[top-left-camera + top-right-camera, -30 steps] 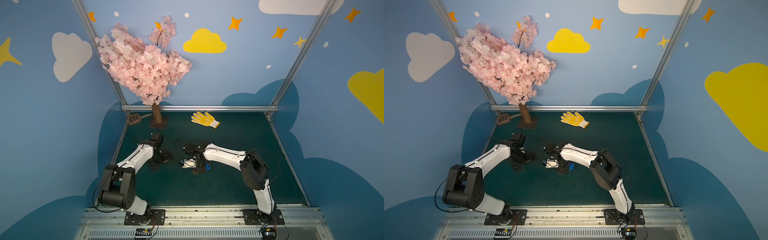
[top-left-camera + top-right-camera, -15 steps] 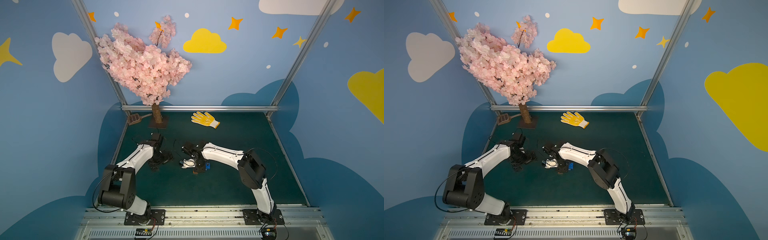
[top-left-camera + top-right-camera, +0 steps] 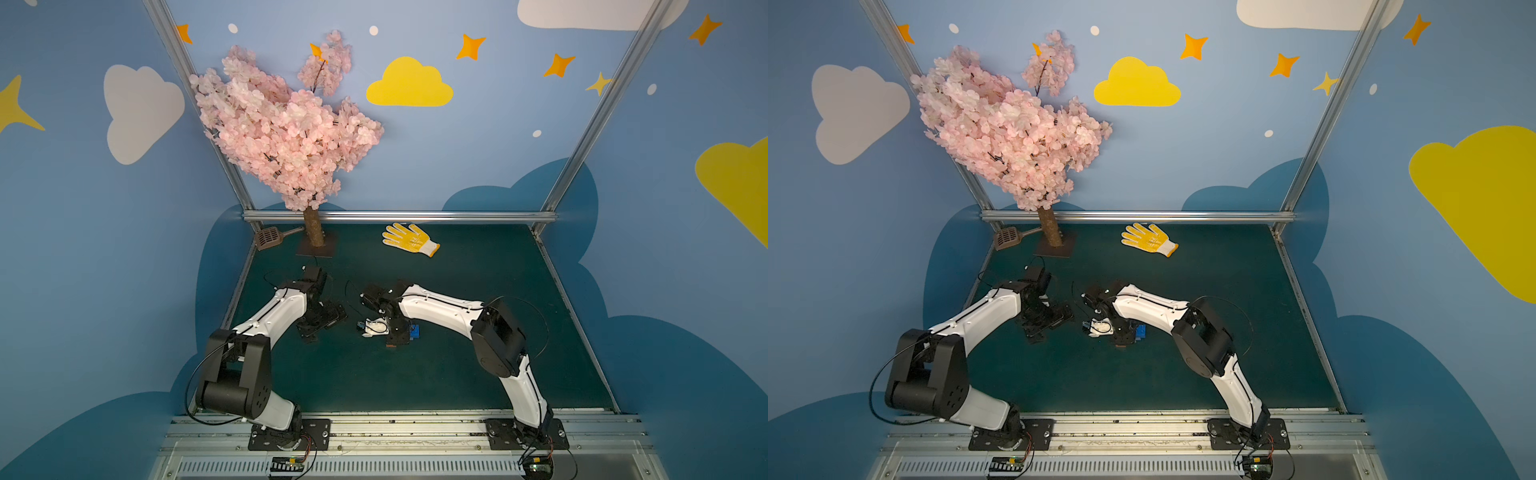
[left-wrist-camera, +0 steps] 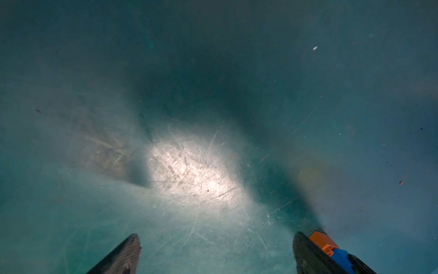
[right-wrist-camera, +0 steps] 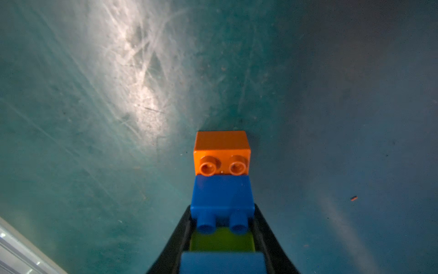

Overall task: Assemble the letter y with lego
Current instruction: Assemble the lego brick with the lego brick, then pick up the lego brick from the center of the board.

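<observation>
In the right wrist view my right gripper [image 5: 222,208] is shut on a joined stack of lego. The stack runs from an orange brick [image 5: 221,147] at the tip to a dark blue brick [image 5: 221,193], a lime green brick [image 5: 221,240] and a light blue brick [image 5: 222,262]. The orange end rests on or just above the green mat. In both top views a blue brick [image 3: 414,331] [image 3: 1140,331] shows beside the right gripper [image 3: 395,336] and a bit of the orange brick below it. My left gripper [image 4: 216,236] [image 3: 322,322] stands open over bare mat, with the orange brick [image 4: 323,242] just outside one finger.
A yellow glove [image 3: 409,240] lies at the back of the mat. A pink blossom tree [image 3: 286,133] stands on a base plate [image 3: 316,249] at the back left, with a brown scoop [image 3: 270,237] beside it. A metal rail [image 3: 374,424] runs along the front.
The right arm's elbow has drifted slightly to the left. Both grippers stay where they were, the right one still holding the stack.
</observation>
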Motion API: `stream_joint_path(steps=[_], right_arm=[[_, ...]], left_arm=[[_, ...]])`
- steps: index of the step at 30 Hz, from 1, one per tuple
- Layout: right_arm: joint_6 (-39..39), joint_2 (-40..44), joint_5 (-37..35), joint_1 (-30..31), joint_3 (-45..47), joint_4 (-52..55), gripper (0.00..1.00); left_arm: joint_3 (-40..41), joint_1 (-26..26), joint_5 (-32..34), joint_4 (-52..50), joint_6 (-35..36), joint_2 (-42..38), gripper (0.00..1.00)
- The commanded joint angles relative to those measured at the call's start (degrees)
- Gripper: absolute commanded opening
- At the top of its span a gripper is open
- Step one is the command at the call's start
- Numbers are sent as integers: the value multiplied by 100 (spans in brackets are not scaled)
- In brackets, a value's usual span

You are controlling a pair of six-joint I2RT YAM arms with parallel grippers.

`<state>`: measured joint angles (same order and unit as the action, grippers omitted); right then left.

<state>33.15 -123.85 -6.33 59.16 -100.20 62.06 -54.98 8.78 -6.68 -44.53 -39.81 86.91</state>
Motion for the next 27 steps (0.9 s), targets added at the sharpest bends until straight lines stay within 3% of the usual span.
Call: stream_joint_path(steps=[1,12,27], right_arm=[[-124,-281,240,40,149,-160,0],[-107,15,439,-47,98,-30,0],[199,780,3158,-1013,485,286,0]], left_arm=[[-127,1,-18,-106,96,-23,100],[-250,-4,24,-169,136,-20,100],[-250,-7,26,-180,158,-16,100]])
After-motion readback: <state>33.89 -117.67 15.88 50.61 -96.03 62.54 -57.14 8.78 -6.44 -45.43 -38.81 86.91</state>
